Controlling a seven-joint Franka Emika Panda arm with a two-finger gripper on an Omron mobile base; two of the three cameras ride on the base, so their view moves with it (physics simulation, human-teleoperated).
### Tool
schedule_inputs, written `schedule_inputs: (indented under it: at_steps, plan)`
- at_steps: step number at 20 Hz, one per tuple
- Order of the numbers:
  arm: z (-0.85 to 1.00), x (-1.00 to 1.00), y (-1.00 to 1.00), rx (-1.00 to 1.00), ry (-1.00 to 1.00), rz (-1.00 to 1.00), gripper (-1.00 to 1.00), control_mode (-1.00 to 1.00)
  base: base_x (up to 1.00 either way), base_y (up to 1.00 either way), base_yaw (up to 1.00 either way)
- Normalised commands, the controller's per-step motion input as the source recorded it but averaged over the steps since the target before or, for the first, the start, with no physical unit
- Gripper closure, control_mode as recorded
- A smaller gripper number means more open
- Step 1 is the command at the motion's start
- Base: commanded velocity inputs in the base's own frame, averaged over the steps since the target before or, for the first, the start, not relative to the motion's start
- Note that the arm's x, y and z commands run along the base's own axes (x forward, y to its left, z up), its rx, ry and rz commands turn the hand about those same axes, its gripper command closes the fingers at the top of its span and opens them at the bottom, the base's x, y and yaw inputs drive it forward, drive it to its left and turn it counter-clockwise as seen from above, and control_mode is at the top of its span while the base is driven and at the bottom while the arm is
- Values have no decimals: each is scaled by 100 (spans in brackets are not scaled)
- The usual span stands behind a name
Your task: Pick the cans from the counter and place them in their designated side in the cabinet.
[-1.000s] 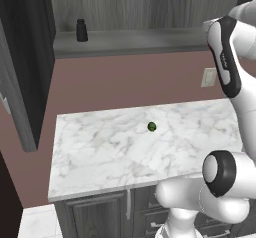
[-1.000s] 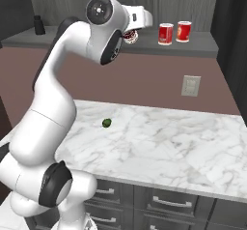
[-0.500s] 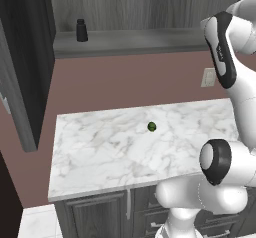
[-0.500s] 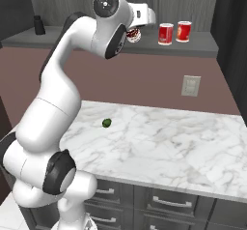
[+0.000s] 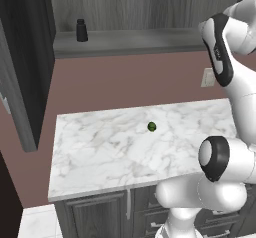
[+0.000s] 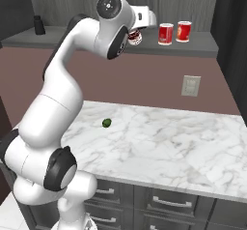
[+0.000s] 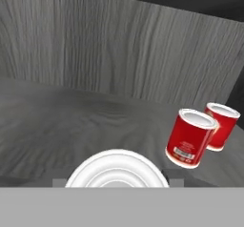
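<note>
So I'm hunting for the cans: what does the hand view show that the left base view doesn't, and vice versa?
Hand view: a nearer red can and a farther red can standing on the shelf, plus the silvery top of a third can held in the end effector. Left base view: black bottle, green ball, marble counter, wall outlet. Both: the shelf and wood-grain back.

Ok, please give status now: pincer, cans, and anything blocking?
Pincer shut on third can, over cabinet shelf. Two red cans standing there. Nothing blocking.
</note>
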Motion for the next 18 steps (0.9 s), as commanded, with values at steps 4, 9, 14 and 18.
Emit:
schedule_inputs:
  at_steps: [4, 9, 14, 18]
  plan:
    - [-9, 16, -2, -2, 0, 0, 100, -100, 0, 0, 0]
    - [-4, 23, -7, -1, 0, 0, 100, -100, 0, 0, 0]
    - [0, 22, -11, -1, 0, 0, 100, -100, 0, 0, 0]
    - [0, 20, -6, 0, 0, 0, 100, -100, 0, 0, 0]
